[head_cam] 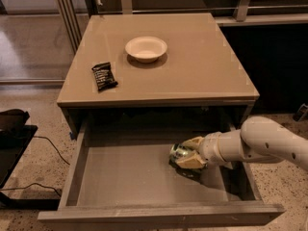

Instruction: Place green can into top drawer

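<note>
Camera view looks down on the tan-topped cabinet (192, 76) with the top drawer (120, 177) pulled fully open below it, its plain grey floor bare across the left and middle. The white arm (269, 143) reaches in from the right over the drawer's side wall, and the gripper (188, 157) sits low inside the right half of the drawer, its tan fingers parting around the green can (176, 151). The can lies tilted between the fingers, close above the drawer bottom or resting on it; which cannot be told. The step in hand looks like the release. To do it well, the can should be brought flat onto the drawer floor before the fingers part further, since a round can let go at a tilt is likely to roll, and the arm should then lift straight up, keeping clear of the cabinet's front edge overhead and the right drawer wall just beside the wrist. Nothing inside the drawer blocks the spot. On the cabinet top, well apart from the work, stand a pale bowl (146, 48) and, to its left, a black snack bar wrapper (104, 75); neither interferes. A dark object (12, 124) and a cable (48, 146) lie on the floor at the left.
</note>
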You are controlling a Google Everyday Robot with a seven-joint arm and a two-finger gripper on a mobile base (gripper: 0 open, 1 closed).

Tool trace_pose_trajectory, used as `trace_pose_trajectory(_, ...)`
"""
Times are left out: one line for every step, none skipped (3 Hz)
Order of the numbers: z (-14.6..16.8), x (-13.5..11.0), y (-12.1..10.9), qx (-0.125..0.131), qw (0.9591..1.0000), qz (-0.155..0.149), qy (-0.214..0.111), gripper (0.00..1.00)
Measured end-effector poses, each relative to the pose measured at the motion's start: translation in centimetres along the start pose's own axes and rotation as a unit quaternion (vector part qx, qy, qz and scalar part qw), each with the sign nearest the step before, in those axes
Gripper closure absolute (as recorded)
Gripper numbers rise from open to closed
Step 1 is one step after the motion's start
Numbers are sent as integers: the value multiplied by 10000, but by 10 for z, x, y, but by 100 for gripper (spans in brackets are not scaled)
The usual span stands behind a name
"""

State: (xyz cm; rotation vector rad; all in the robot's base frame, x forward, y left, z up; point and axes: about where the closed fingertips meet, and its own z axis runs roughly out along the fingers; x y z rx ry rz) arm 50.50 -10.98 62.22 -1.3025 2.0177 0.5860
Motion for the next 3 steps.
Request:
trace_pose_trajectory(0, 0, 0, -1, 10000, 0, 0, 12)
trace_pose_trajectory(0, 0, 0, -1, 10000, 0, 0, 0)
trace_pose_trajectory(0, 0, 0, -1, 10000, 0, 0, 0)
